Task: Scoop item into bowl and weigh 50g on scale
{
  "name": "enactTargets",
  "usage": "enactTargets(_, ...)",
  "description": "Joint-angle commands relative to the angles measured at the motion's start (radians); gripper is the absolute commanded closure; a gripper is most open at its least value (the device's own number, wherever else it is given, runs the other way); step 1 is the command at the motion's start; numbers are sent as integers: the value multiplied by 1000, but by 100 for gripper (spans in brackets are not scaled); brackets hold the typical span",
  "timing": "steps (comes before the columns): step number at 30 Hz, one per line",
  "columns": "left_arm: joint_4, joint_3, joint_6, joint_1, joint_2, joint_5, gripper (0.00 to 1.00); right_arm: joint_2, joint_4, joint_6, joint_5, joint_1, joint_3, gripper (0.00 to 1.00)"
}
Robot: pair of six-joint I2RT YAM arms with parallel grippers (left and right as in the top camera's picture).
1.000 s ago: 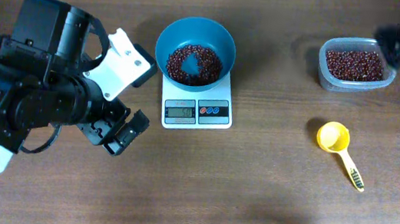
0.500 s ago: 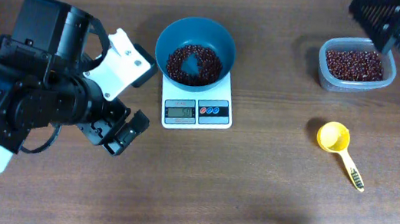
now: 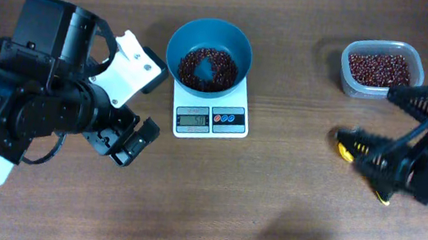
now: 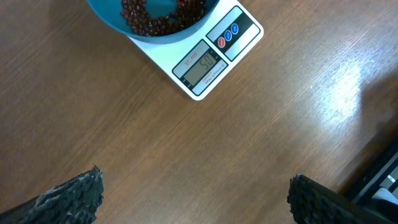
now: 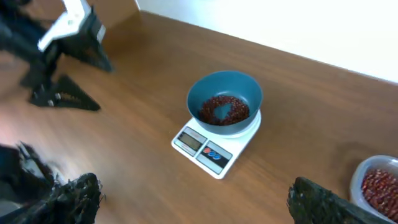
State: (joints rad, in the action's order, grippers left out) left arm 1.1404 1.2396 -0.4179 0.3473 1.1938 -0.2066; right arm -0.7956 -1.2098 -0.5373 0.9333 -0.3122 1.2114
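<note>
The teal bowl (image 3: 176, 39) sits on the white scale (image 3: 212, 120) and holds a heap of red-brown beans (image 3: 208, 68). The scale display reads 50 in the left wrist view (image 4: 200, 62). My left gripper (image 3: 131, 136) is open and empty, well above the table to the left front of the scale; its wrist view shows the bowl (image 4: 109, 14) and scale ahead. My right gripper (image 3: 367, 119) is open and empty, above the table to the right of the scale. Its wrist view shows the bowl (image 5: 198, 93) and scale (image 5: 214, 152) ahead.
A clear tub (image 3: 380, 69) of beans stands at the back right; it also shows in the right wrist view (image 5: 379, 183). The yellow scoop (image 3: 345, 151) lies mostly hidden under my right gripper. The bulky left arm (image 3: 36, 88) fills the left side.
My right arm has swung from the back right corner, behind the tub, forward over the yellow scoop. The left arm, bowl and scale have not moved.
</note>
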Motion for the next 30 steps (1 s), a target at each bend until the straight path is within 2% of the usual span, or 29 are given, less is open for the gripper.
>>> enactTargets(1, -1, 10, 13, -3, -5, -11, 1, 37, 34, -121, 13, 5, -67, 1)
enactTargets(7, -1, 10, 13, -3, -5, -11, 1, 109, 222, -94, 19, 5, -178, 1)
enactTargets(11, -2, 10, 13, -3, -5, -11, 1, 151, 365, 216, -93, 5, -198, 1)
enactTargets(12, -1, 10, 13, -3, -5, -11, 1, 165, 406, 330, -149, 5, -198, 2)
enactTargets(14, -1, 10, 13, -3, -5, -11, 1, 181, 439, 420, -223, 5, -198, 1)
enactTargets(20, -2, 10, 13, -3, -5, -11, 1, 248, 441, 429, -340, 5, -201, 1)
enactTargets(23, -1, 10, 13, -3, -5, -11, 1, 309, 448, 524, -384, 5, -248, 1)
enactTargets(30, -2, 10, 13, -3, -5, -11, 1, 403, 528, 531, -389, 26, -363, 1)
